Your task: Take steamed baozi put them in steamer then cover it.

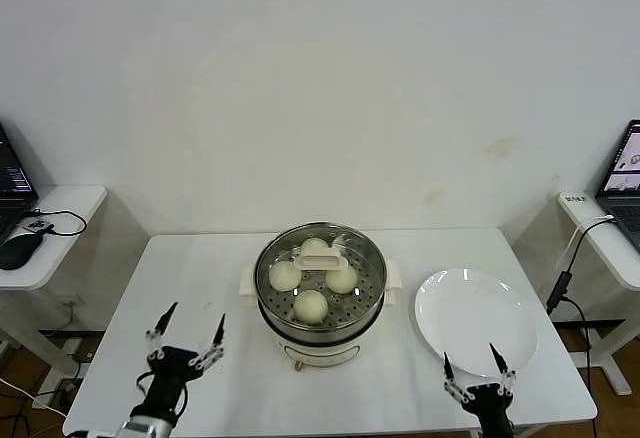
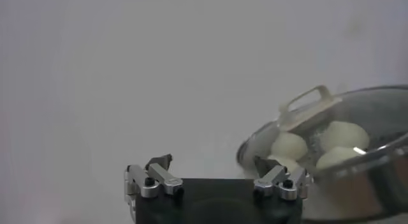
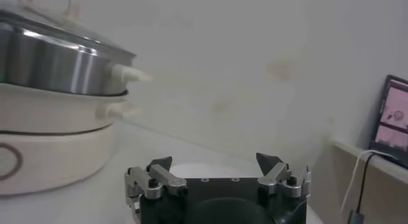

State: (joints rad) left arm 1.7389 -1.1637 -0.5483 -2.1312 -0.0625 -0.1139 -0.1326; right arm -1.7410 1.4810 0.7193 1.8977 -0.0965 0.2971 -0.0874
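Baozi (image 1: 311, 305) sit under the cover (image 1: 320, 255) in the steamer (image 1: 372, 300), so I judge the job finished, left gripper (image 1: 190, 328) and right gripper (image 1: 471, 359) wide, empty

A lab: bare white tables (image 1: 180, 288), laptops (image 1: 625, 183) on side desks.

The 4 steamed baozi (image 1: 311, 305) are smooth cream-white, lying on the perforated silver floor of the shiny steel steamer (image 1: 372, 303), whose base is cream-white. The cover (image 1: 320, 258) over them is clear glass with a cream-white handle. Right of the steamer, the plate (image 1: 476, 315) is plain white on the white bench (image 1: 200, 278).
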